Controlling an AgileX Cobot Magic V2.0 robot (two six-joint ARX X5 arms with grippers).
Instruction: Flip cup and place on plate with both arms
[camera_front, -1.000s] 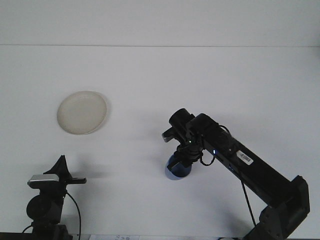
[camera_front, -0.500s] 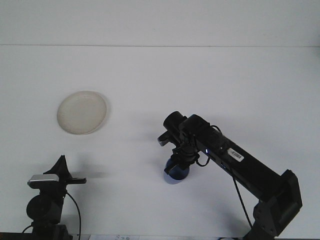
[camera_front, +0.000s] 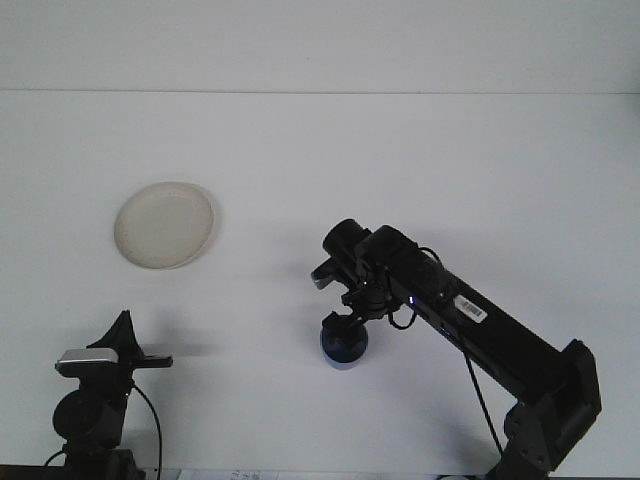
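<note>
Cup, small blue plastic (camera_front: 343, 348), has shifted slightly left over the last second with the right pincer (camera_front: 345, 325) and now looks more upright on the white counter (camera_front: 400, 160). Pincer opening on it from above, arm reaching in diagonally. Round cream plate (camera_front: 164, 224) lies well apart, far left. Left pincer (camera_front: 120, 345) low, parked; fingers unclear.

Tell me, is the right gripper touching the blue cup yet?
Cannot tell. In the front view the right gripper overlaps the blue cup from above, hiding any contact or gap.
</note>
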